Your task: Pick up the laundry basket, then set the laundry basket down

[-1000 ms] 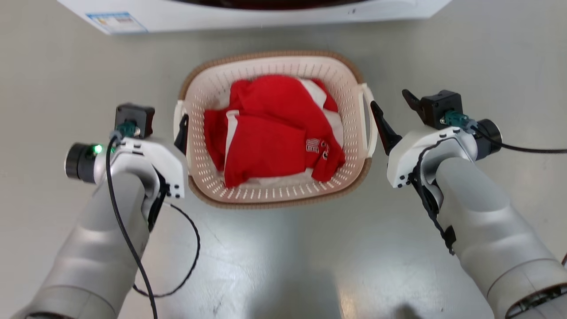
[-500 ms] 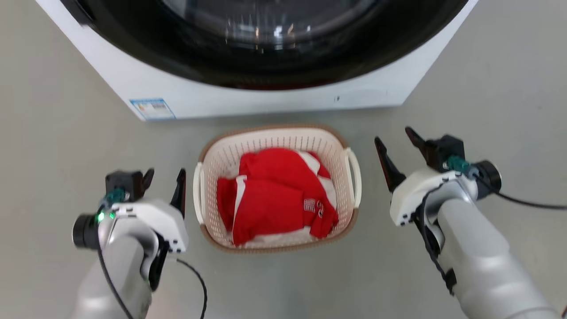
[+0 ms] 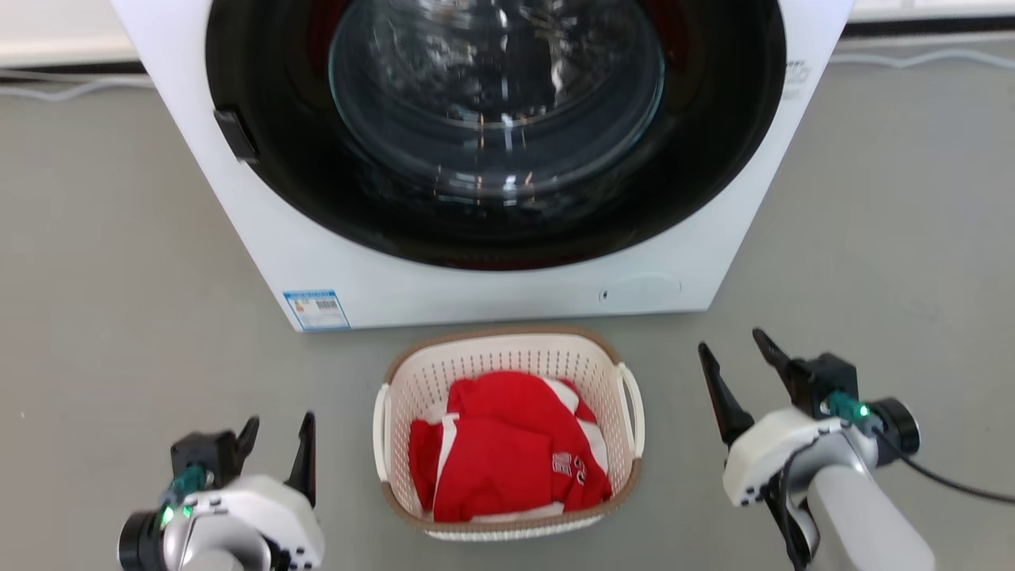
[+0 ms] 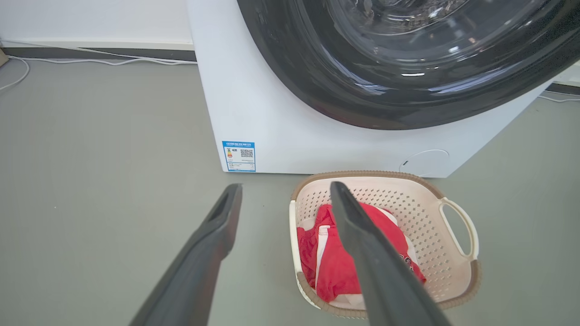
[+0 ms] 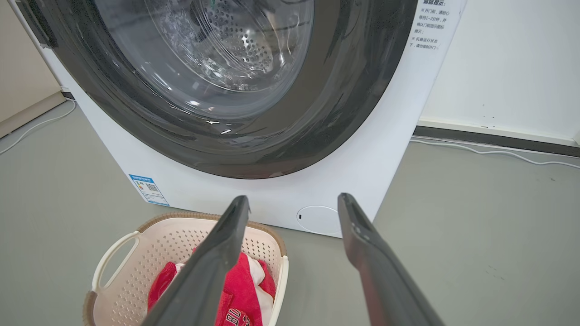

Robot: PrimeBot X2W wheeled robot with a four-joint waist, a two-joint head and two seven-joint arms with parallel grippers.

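The laundry basket (image 3: 507,353) stands on the grey floor just in front of the washing machine, cream-white and perforated with a brown rim and white loop handles, holding red and white clothes (image 3: 507,448). My left gripper (image 3: 277,432) is open, well clear of the basket's left handle (image 3: 381,432). My right gripper (image 3: 737,361) is open too, off to the right of the right handle (image 3: 634,408). The left wrist view has the basket (image 4: 408,199) behind the right finger (image 4: 362,235). In the right wrist view the basket (image 5: 149,246) lies low and left.
A white front-loading washing machine (image 3: 492,285) with a dark round glass door (image 3: 496,95) rises right behind the basket. Cables (image 3: 912,59) run along the wall base. Grey floor spreads to both sides.
The head camera has risen and tilted up, so the basket looks smaller and lower and the machine's door has come into view. Both grippers have drawn away from the handles.
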